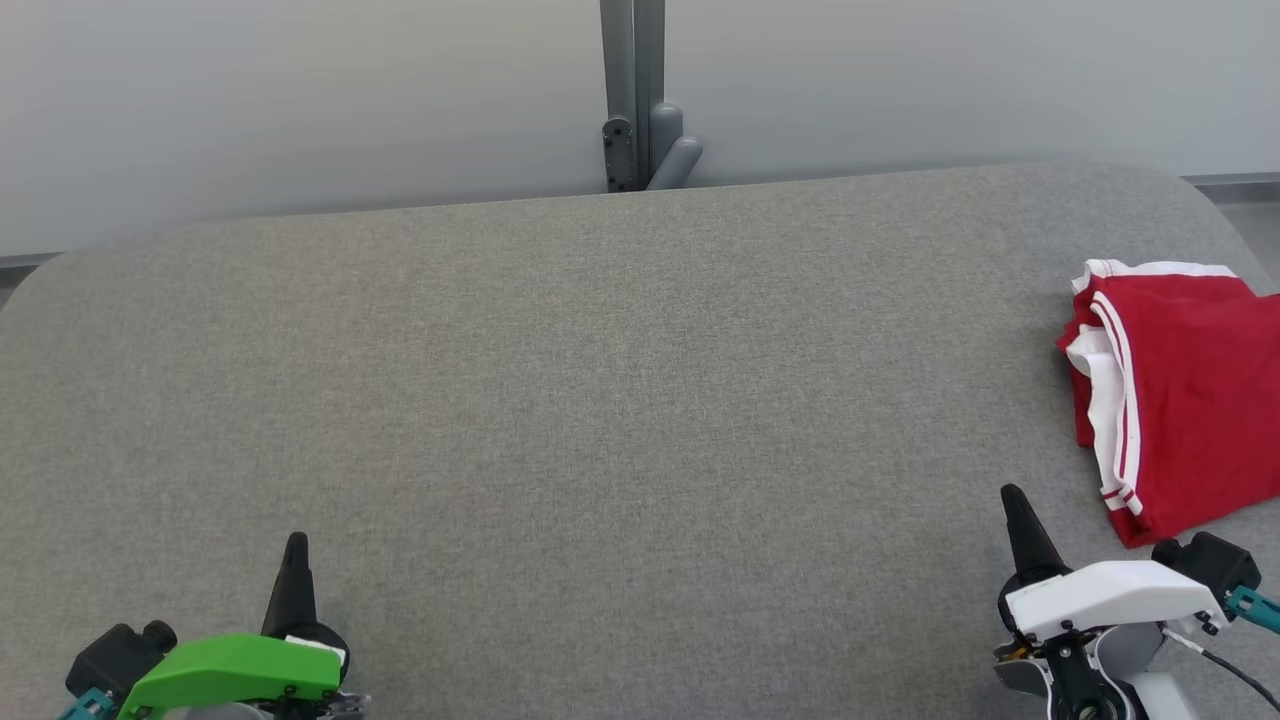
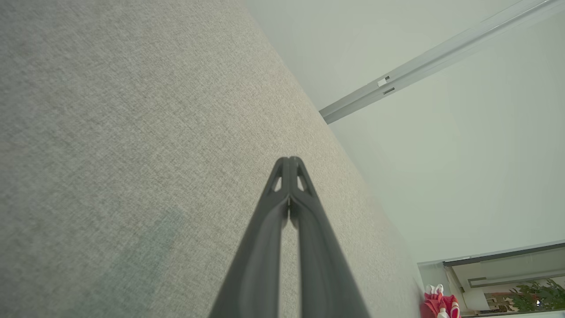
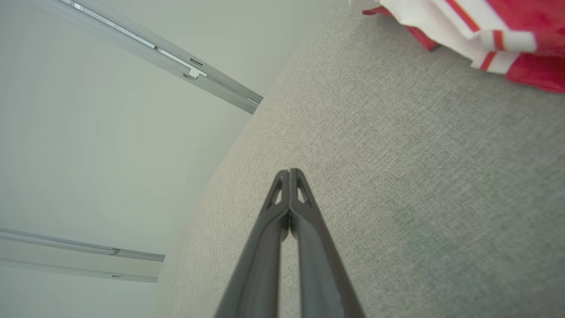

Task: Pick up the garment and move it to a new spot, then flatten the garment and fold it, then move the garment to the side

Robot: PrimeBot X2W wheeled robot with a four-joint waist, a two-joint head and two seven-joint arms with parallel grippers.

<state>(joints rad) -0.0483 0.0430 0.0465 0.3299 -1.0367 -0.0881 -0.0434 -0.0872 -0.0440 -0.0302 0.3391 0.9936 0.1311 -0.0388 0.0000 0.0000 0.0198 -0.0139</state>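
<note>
The left end effector [image 1: 296, 548] has a green shell [image 1: 235, 672], the right end effector [image 1: 1013, 497] a white shell [image 1: 1110, 592] and thin black cable [image 1: 1225, 668]; both have dark tapered fingers [image 2: 265, 247].

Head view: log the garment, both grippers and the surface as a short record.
garment: red with white striped trim, folded over, at the surface's right edge
left gripper: shut, empty, lower left, far from the garment
right gripper: shut, empty, just left of the garment's near corner, not touching
surface: grey fabric, rounded far corners

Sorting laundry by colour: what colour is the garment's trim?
White with thin red stripes, on a red garment; clearest in the right wrist view.
</note>
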